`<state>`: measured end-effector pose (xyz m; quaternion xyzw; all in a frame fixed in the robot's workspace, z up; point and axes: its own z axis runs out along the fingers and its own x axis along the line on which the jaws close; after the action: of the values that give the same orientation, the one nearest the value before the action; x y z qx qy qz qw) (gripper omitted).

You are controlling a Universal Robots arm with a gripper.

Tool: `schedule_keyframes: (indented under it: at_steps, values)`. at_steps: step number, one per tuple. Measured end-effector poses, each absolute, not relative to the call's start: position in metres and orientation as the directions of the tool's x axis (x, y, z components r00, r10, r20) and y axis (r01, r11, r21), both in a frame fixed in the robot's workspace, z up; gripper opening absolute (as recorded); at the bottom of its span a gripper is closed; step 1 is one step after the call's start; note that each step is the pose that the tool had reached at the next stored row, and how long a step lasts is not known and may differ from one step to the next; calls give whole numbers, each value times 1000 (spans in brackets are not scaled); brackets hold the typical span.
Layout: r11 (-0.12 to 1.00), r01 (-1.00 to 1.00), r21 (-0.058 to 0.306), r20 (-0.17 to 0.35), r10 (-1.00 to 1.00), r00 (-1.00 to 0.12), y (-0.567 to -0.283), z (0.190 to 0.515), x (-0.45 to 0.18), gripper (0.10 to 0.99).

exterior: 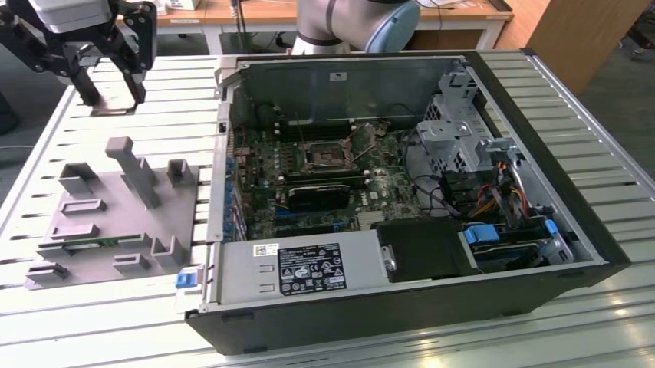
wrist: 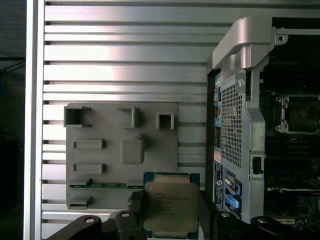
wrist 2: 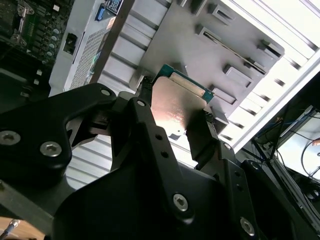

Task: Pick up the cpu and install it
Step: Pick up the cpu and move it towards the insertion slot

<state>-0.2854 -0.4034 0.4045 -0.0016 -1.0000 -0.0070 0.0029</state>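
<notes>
Ribbed aluminium table [exterior: 594, 153]: one. We log the black claw [wrist: 171, 200] pinching the square, silver-topped, green-edged cpu [wrist: 171, 210] by opposite edges, held aloft. In the exterior view, the grey moulded parts tray [exterior: 103, 222] sits at six o'clock from the claw and the open black computer case [exterior: 409, 307] at four.

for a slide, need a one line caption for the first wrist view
Black gripper shut on the square silver-topped cpu, with the grey plastic parts tray and open computer case beyond

One cpu [wrist: 171, 207], one pincer [exterior: 110, 87] (two-fingered), one grey fixture tray [wrist: 112, 167], one memory stick [wrist: 102, 185], one open computer case [exterior: 430, 303] and one desk [exterior: 103, 322] were counted.
</notes>
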Motion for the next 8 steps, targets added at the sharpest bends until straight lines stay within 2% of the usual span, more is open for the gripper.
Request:
schedule_keyframes:
  at_steps: [8]
  values:
    - [1000,3,14,6,3,-1000,-403,404,-277,525]
